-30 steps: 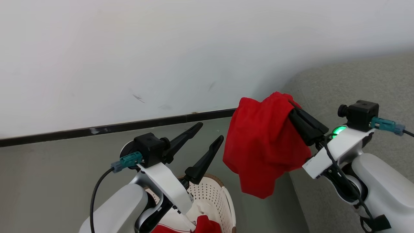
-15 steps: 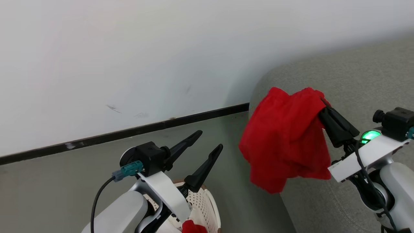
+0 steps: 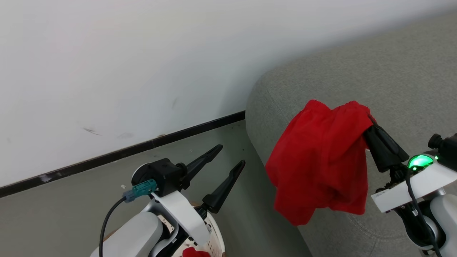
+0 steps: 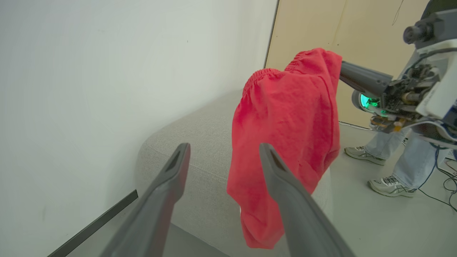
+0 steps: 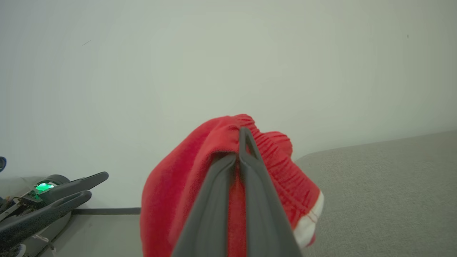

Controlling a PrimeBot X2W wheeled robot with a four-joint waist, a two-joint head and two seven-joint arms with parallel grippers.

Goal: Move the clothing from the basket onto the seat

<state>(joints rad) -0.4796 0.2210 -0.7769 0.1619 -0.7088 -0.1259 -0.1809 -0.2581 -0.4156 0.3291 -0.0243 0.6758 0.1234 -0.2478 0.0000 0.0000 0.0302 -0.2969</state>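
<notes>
Red garment (image 3: 321,160) hangs pinched at its waistband in right gripper (image 3: 371,125), fingers clenched together; forearm raised, angled up-left at seat (image 3: 357,71) corner. Left gripper (image 3: 231,154) empty, fingers spread, raised above basket (image 3: 217,238).

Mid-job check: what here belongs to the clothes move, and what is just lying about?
Job: red garment, pinched in the shut right gripper; open left gripper; grey seat; basket, red cloth showing in it.
Lying about: person's shoes; floor cables; black skirting; beige panel.
</notes>
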